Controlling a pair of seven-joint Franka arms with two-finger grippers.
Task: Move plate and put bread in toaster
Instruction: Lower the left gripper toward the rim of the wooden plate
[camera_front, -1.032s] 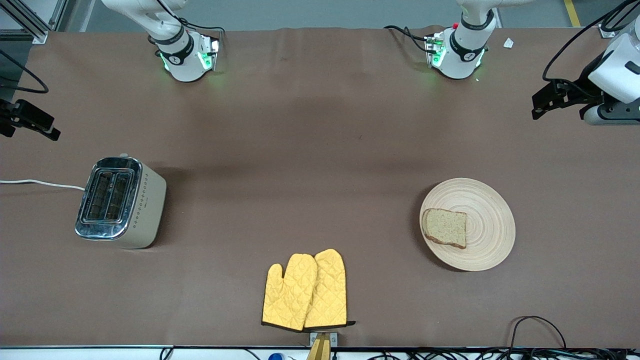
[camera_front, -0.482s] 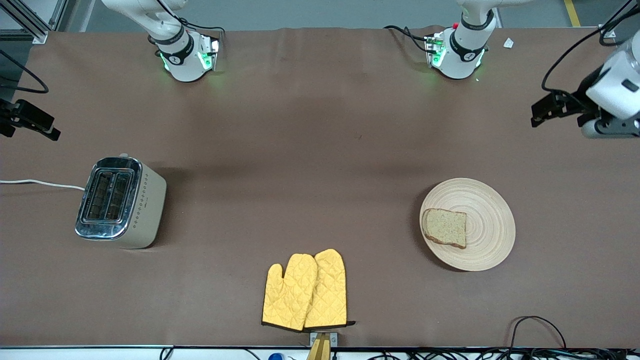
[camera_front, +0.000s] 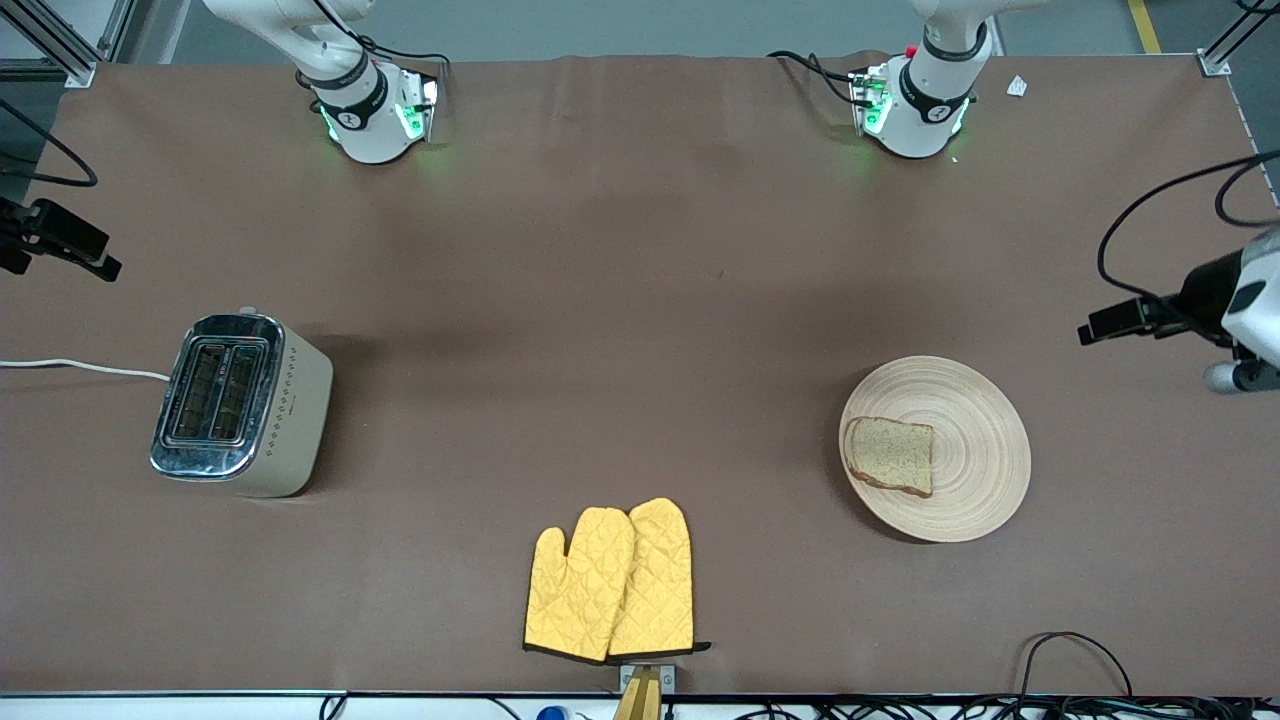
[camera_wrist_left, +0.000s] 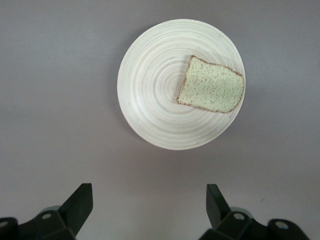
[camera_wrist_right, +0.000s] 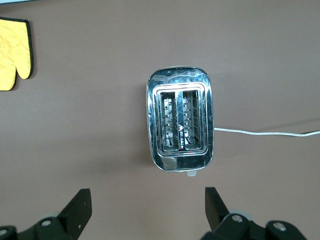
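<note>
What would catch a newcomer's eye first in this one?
Probably the yellow oven mitts, at the table edge nearest the front camera. Next, the slice of bread lying on the round wooden plate toward the left arm's end. At the right arm's end stands the chrome-topped toaster, both slots empty.

I see the toaster (camera_front: 240, 403) at mid-left of the frame, its white cord (camera_front: 80, 367) running off the left edge. The plate (camera_front: 985, 450) sits at centre-right — the bread (camera_front: 890, 455) lies on it. Yellow oven mitts (camera_front: 611, 581) lie at bottom centre. My left arm's wrist (camera_front: 1225, 310) shows at the right edge.
</note>
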